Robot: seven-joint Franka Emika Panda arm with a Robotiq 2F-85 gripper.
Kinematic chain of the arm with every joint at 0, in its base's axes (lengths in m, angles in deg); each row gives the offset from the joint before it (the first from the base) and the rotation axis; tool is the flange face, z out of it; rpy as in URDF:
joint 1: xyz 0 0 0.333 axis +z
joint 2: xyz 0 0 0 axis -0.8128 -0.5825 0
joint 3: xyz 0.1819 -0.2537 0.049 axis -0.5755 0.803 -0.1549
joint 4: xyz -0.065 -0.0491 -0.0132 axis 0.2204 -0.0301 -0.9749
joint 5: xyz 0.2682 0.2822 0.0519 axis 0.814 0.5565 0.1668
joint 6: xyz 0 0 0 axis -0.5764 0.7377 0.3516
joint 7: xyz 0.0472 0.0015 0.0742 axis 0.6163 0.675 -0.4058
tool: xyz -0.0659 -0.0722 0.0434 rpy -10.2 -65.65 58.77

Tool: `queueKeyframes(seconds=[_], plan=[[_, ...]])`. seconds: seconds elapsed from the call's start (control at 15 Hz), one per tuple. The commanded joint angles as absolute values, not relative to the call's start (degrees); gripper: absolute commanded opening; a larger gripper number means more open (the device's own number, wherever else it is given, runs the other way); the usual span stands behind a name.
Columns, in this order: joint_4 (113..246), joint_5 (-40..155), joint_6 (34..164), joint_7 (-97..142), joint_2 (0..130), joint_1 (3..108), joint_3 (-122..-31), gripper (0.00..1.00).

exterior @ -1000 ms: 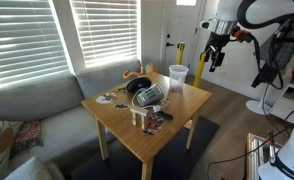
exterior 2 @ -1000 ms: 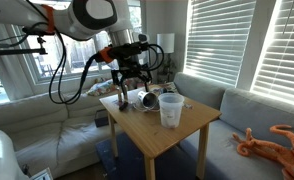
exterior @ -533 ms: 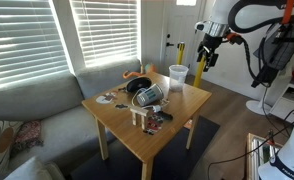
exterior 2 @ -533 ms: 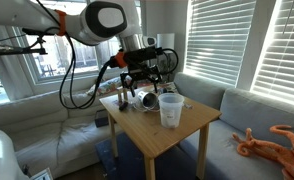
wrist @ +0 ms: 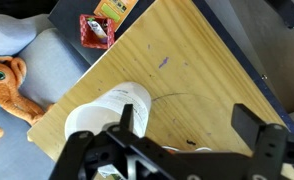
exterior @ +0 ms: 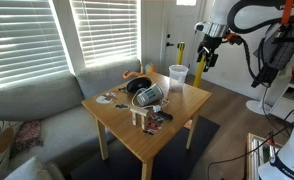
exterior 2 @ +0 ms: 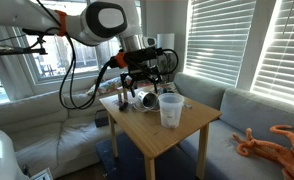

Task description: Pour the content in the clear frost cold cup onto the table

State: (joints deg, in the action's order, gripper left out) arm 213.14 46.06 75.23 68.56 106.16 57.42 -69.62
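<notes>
The clear frost cold cup (exterior: pixel 177 75) stands upright near a corner of the light-wood table (exterior: pixel 177 110). It shows in both exterior views (exterior 2: pixel 170 108) and from above in the wrist view (wrist: pixel 105 115). My gripper (exterior: pixel 202 60) hangs open and empty in the air just beside and above the cup, near the table's edge (exterior 2: pixel 139 82). In the wrist view the two fingers (wrist: pixel 187 125) are spread wide; one finger overlaps the cup's rim and bare table top (wrist: pixel 187 60) lies between them. The cup's content cannot be seen.
Black headphones and small clutter (exterior: pixel 147 95) crowd the table's middle. A small red basket holding a packet (wrist: pixel 97 30) sits below one edge. A grey sofa (exterior: pixel 27 100) with an orange octopus toy (exterior 2: pixel 272 140) flanks the table. A yellow post (exterior: pixel 181 52) stands behind the cup.
A second ago the gripper was farther from the table; it has moved sideways toward the cup. Over the last half second nothing has moved.
</notes>
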Motion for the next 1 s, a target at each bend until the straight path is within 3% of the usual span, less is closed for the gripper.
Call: queueKeyframes(seconds=[0.0,0.8,0.87,0.93], plan=[[211.5,48.1,78.1,71.0,103.2,57.1,-69.5,1.00],[202.7,59.3,80.4,83.3,90.3,56.1,-69.8,0.99],[202.2,59.6,80.3,83.6,89.6,55.8,-70.0,0.78],[201.9,59.8,80.4,84.0,88.9,55.5,-70.2,0.74]])
